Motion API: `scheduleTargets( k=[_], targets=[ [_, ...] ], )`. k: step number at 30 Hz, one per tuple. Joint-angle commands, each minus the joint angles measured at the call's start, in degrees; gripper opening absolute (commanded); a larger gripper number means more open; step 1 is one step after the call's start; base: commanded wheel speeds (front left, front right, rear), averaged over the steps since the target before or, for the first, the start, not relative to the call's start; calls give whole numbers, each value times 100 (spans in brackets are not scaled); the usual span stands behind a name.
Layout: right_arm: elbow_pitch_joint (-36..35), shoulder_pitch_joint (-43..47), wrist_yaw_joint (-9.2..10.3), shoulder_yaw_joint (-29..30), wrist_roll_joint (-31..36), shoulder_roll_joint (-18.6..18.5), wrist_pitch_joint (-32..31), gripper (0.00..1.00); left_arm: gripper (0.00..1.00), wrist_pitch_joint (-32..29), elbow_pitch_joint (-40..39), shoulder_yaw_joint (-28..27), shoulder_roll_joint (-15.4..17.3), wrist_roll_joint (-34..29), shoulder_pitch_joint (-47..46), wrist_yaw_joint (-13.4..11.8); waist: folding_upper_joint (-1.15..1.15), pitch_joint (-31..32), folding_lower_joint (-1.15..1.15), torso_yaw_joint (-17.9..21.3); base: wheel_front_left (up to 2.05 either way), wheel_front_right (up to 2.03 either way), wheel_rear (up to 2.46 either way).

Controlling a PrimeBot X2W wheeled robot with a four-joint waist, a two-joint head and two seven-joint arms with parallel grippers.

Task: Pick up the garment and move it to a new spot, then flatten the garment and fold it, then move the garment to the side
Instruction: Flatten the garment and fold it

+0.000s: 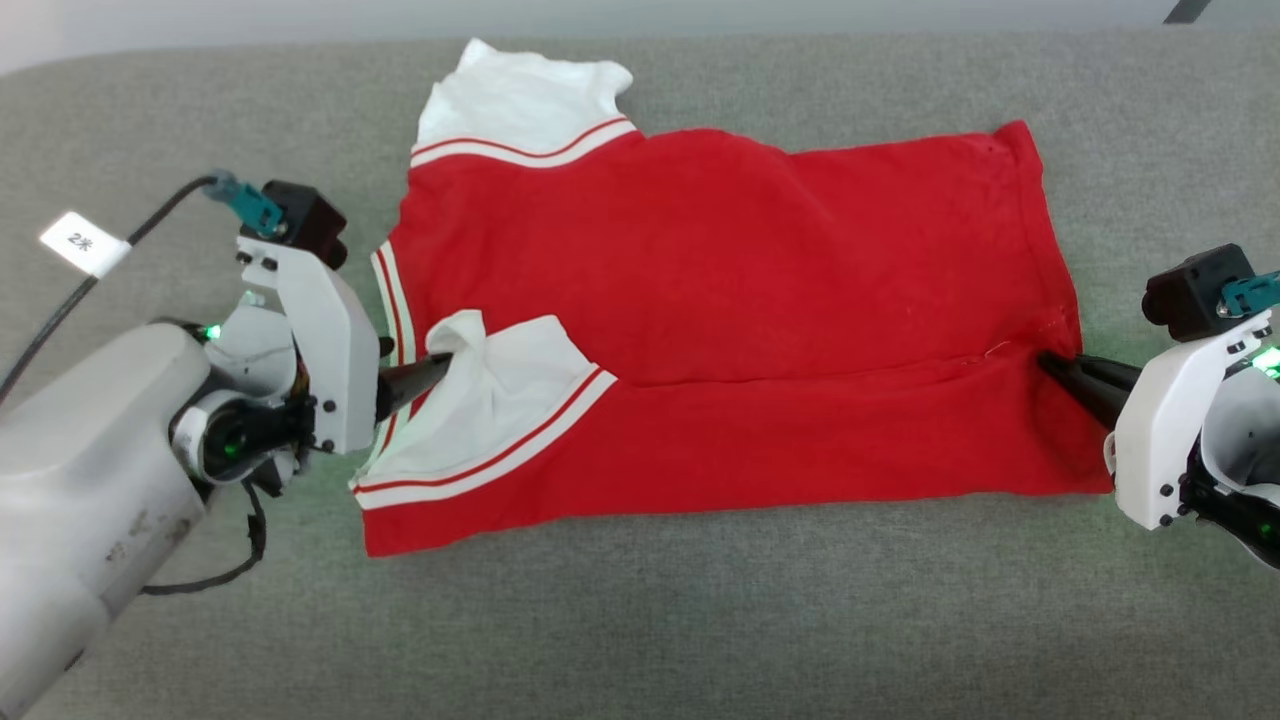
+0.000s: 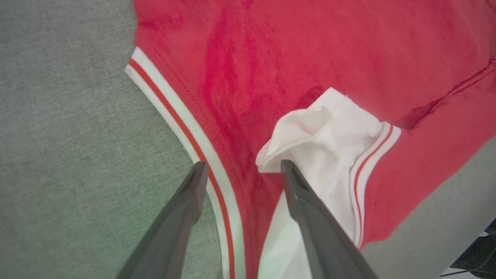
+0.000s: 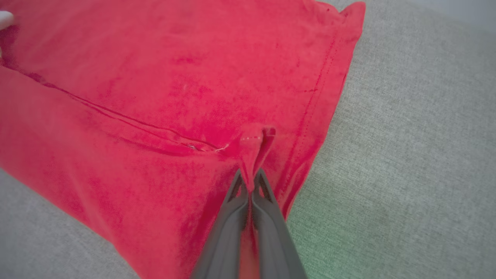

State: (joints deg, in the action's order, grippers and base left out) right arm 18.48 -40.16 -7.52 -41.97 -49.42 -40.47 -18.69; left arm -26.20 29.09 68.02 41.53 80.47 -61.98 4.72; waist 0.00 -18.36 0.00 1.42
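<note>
Though rumpled, garment (image 1: 720, 260) roughly rectangular.

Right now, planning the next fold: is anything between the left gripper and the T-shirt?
Nothing visible does. The left gripper's open fingers sit over the T-shirt, one by the striped trim, one on the white sleeve.

Looks like a robot test station in a lab more than a home. Broad grey woven pad (image 1: 700, 620) serving as the work surface, rounded at its far left corner, backed by a plain pale strip (image 1: 300, 20). Loose black cable (image 1: 165, 203) trailing over the pad, wearing a white paper tag (image 1: 84, 243) with printed marks. Teal plug (image 1: 245, 203) feeding a small black camera block (image 1: 305, 222). One red-and-white garment (image 1: 720, 300) spread out as the sample. Exact kind of room hard to call
</note>
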Motion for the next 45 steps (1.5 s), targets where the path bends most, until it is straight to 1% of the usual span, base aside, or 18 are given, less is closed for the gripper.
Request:
scheduleTargets(
  k=[1, 2, 3, 7, 10, 15, 19, 22, 26, 30, 33, 38, 42, 45],
  targets=[
    [19, -53, 6, -39, -60, -9, -3, 68, 100, 12, 17, -5, -17, 27, 20, 0, 0, 90, 0, -35, 0, 0, 0],
    [34, -70, 6, -79, -88, -13, -1, 87, 100, 29, 18, -7, -9, 24, 38, 3, 0, 130, 0, -45, 0, 0, 0],
    [56, -95, 6, -116, -103, -19, 12, 100, 100, 51, 19, -24, -1, 42, 64, -5, 0, 178, 0, -52, 0, 0, 0],
    [140, -126, 6, -200, -196, -48, 52, 100, 100, 170, -82, -47, 58, 45, 171, -41, 0, 369, 0, -84, 0, 0, 0],
    [157, -86, 6, -212, -196, -75, 198, 100, 100, 315, -229, -87, 132, 78, 297, -104, 0, 539, 0, -100, 0, 0, 0],
    [186, 100, 6, -54, -158, -144, 500, 100, 100, 411, -621, -158, 294, 316, 638, -321, 0, 787, 0, -113, 0, 0, 0],
    [184, 316, 6, 301, -79, -110, 789, 100, 100, 263, -949, -153, 468, 573, 939, -669, 0, 959, 0, -103, 0, 0, 0],
    [140, 584, 6, 688, -41, -44, 911, 100, 100, 125, -1167, -120, 591, 758, 1149, -915, 0, 1082, 0, -43, 0, 0, 0],
    [-31, 975, 6, 1259, 80, 100, 872, 100, 100, -1, -1369, -99, 772, 969, 1410, -1197, 0, 1160, 0, 75, 0, 0, 0],
    [-278, 1378, 6, 1876, 310, 245, 678, 100, 100, -118, -1467, -68, 918, 1123, 1595, -1399, 0, 1155, 0, 208, 0, 0, 0],
    [-512, 1708, 6, 2324, 500, 401, 465, 100, 100, -113, -1421, -27, 942, 1084, 1678, -1442, 0, 1121, 0, 286, 0, 0, 0],
    [-1001, 2209, 6, 3085, 861, 762, 50, 100, 100, -187, -1069, 43, 842, 1130, 1779, -1489, 0, 1037, 0, 416, 0, 0, 0],
    [-1436, 2541, 6, 3546, 1089, 1069, -332, 100, 100, -231, -716, 113, 729, 1029, 1764, -1391, 0, 968, 0, 479, 0, 0, 0],
    [-1716, 2756, 5, 3743, 1181, 1268, -718, 100, 100, -244, -440, 89, 563, 1098, 1745, -1277, 0, 909, 0, 501, 0, 0, 0]
  ],
)
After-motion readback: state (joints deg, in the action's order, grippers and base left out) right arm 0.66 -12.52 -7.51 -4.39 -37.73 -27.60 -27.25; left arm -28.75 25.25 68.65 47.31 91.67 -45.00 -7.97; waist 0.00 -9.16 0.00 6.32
